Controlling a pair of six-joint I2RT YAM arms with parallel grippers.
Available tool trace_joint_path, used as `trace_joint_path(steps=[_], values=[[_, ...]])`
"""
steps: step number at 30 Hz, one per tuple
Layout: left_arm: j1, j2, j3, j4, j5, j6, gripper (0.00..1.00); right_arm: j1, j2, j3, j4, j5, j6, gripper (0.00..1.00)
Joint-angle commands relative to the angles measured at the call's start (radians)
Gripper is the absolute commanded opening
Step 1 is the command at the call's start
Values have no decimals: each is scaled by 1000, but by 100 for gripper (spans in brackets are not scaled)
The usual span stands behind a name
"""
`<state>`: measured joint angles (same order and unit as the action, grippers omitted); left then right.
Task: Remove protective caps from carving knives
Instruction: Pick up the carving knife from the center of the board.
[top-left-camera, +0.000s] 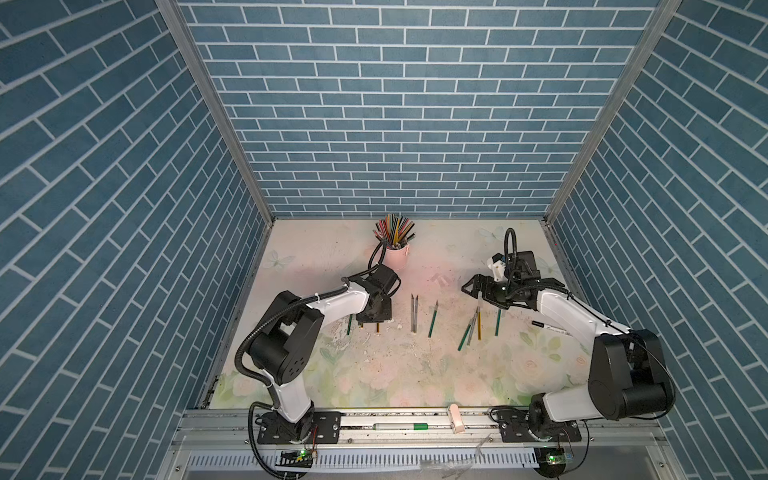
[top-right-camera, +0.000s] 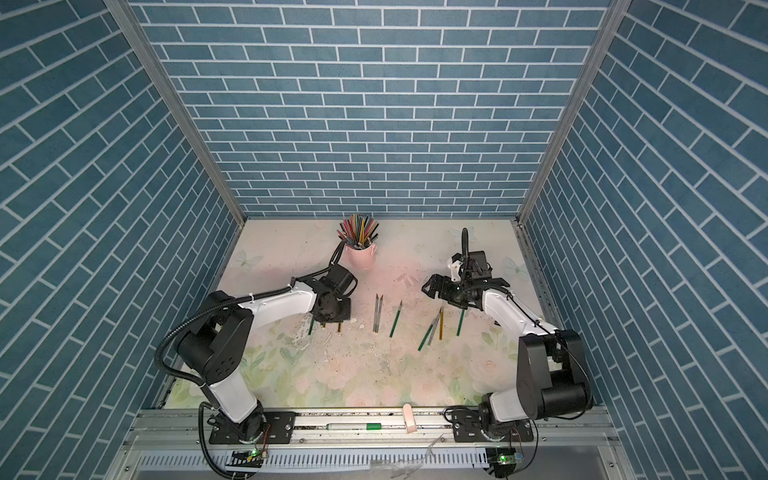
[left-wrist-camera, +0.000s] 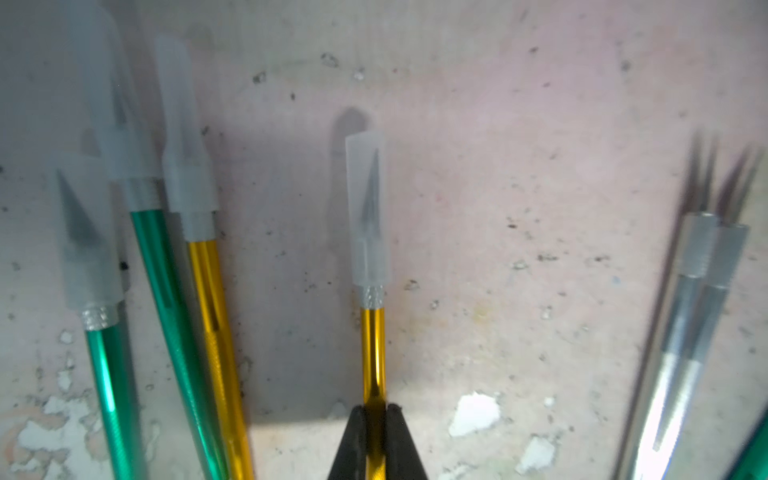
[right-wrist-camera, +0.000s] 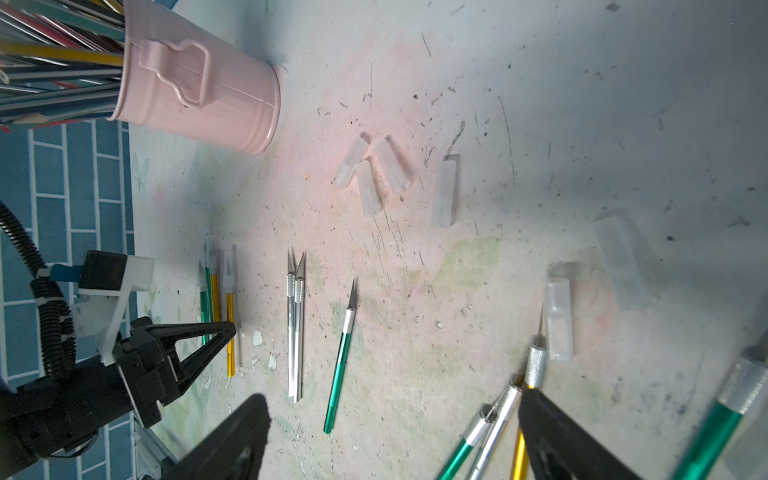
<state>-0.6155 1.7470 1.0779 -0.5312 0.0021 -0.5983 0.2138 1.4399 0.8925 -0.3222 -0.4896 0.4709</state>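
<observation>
Gold knife (left-wrist-camera: 372, 345) lies flat on the bench (top-left-camera: 374, 374), toward its left side. Its see-through cap (left-wrist-camera: 368, 208) is still on over the blade. Left pincer (left-wrist-camera: 375, 411) is closed on the gold handle, well back from the cap.

Just beside it are three more capped knives (left-wrist-camera: 166, 232), two green and one gold, lying close together. On the other side is a pair of silver knives (left-wrist-camera: 690, 316), touching along their length, blades bare. Next along the bench is a lone green knife (right-wrist-camera: 340, 357), blade bare.

Farther right is a bunch of bare knives (top-left-camera: 471, 330), green, silver and gold, crossing one another. An end green knife (top-left-camera: 498, 322) lies just apart from them. Right pincer (right-wrist-camera: 392, 397) hangs above that bunch, jaws wide apart, holding nothing.

Behind the row, three loose caps (right-wrist-camera: 370, 174) touch in a cluster, with a single cap (right-wrist-camera: 444, 193) near them. Another cap (right-wrist-camera: 559, 324) lies nearer the right pincer, with a blurred one beyond it.

Pink cup (top-left-camera: 397, 255) of pencils (top-left-camera: 395, 230) stands at the back. White marker (top-left-camera: 552, 328) lies beside the right arm.
</observation>
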Motion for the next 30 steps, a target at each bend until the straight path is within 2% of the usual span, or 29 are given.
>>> trace_joint_path(steps=[1,12,30], values=[[-36,-48,77,-35,37,-2,11,1,0,46,-13,-33,6,94],[-79,-60,117,143,252,-7,11,25,37,147,-15,-107,21,91],[-166,22,208,189,274,-58,12,187,180,230,102,-145,118,88]])
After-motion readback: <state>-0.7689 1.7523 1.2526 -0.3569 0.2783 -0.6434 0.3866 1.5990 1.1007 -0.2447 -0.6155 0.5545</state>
